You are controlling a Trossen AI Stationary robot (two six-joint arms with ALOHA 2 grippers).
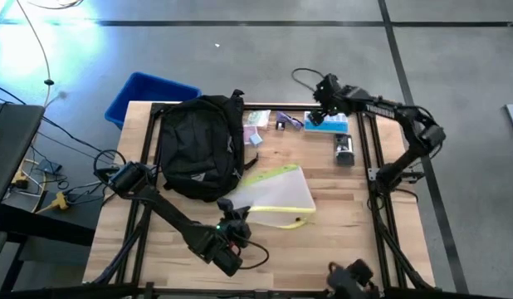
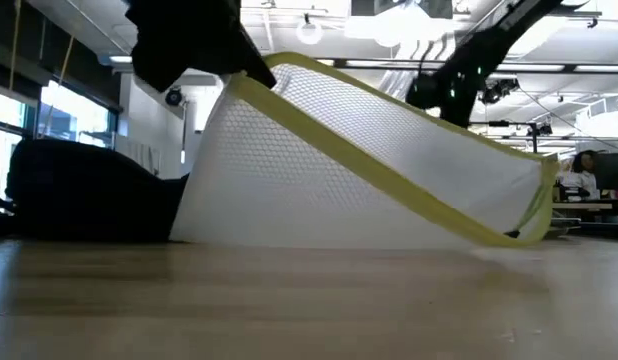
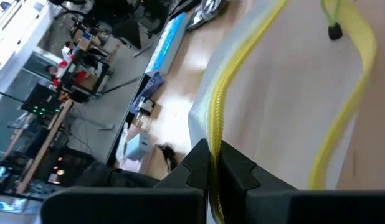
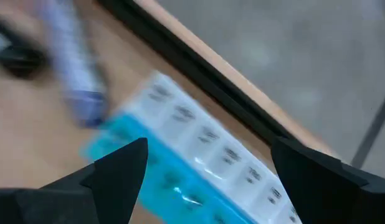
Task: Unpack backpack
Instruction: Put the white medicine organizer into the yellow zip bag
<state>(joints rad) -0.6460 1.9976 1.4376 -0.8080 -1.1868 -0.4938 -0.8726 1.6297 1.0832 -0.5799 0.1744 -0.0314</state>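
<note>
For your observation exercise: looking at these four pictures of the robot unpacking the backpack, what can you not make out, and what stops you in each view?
- Inside of the backpack: overhead view shows only its closed black outside.
- Mesh pouch contents: low view, the white mesh hides them.
- Pill box far end: right wrist view, cut off by the edge, between the open right gripper.
- Small items near the backpack: overhead view, too small to identify.
- Left gripper: shut on the pouch's yellow edge.
</note>
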